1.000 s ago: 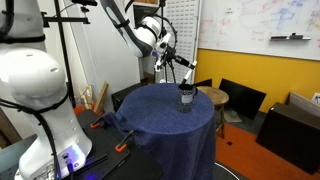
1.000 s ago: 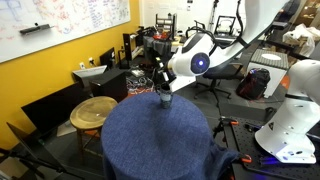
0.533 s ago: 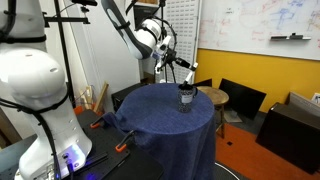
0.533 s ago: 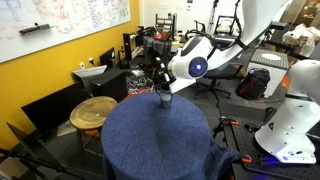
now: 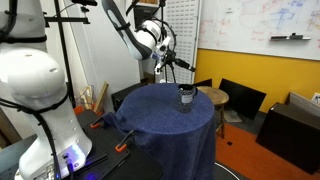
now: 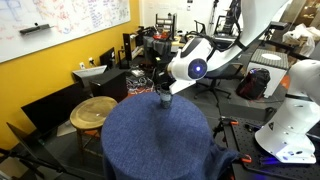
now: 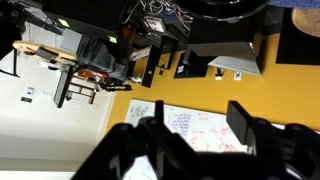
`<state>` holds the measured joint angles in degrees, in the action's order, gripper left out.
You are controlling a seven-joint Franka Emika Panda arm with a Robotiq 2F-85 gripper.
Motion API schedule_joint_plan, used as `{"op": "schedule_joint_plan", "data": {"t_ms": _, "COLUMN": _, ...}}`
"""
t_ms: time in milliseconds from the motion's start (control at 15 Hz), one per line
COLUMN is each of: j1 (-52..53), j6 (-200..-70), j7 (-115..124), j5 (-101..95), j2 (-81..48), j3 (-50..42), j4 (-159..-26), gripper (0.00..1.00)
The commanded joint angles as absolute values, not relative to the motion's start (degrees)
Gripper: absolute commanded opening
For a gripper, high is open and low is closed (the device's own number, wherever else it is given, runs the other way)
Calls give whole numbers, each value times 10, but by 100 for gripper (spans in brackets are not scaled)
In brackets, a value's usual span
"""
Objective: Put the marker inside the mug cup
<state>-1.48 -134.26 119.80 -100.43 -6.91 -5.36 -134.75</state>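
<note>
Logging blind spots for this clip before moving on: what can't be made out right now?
Marker: too small to find in both exterior views; wrist view faces the wall instead.
Mug cup inside: hidden by its own side in both exterior views.
Tool grip: tiny in exterior views; dark and cut off by the wrist view's bottom edge.

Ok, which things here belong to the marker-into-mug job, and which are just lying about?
Part of the job:
- mug, standing on the blue-clothed table
- gripper, over the mug
- marker: I cannot make it out in these views

Just lying about:
- wooden stool
- whiteboard
- black chair
</note>
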Motion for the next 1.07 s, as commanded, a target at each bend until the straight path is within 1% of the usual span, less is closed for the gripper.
{"op": "schedule_joint_plan", "data": {"t_ms": 0, "j1": -24, "j6": -1329, "j7": 1212, "j5": -1015, "j2": -71, "j3": -41, "j4": -1346, "gripper": 98}}
{"op": "schedule_joint_plan", "data": {"t_ms": 67, "j1": -24, "j6": -1329, "j7": 1212, "j5": -1015, "j2": -70, "j3": -40, "j4": -1346, "gripper": 100}}
{"op": "schedule_joint_plan", "data": {"t_ms": 1000, "j1": -26, "j6": -1339, "j7": 1196, "j5": -1003, "j2": -69, "j3": -39, "j4": -1347, "gripper": 100}}
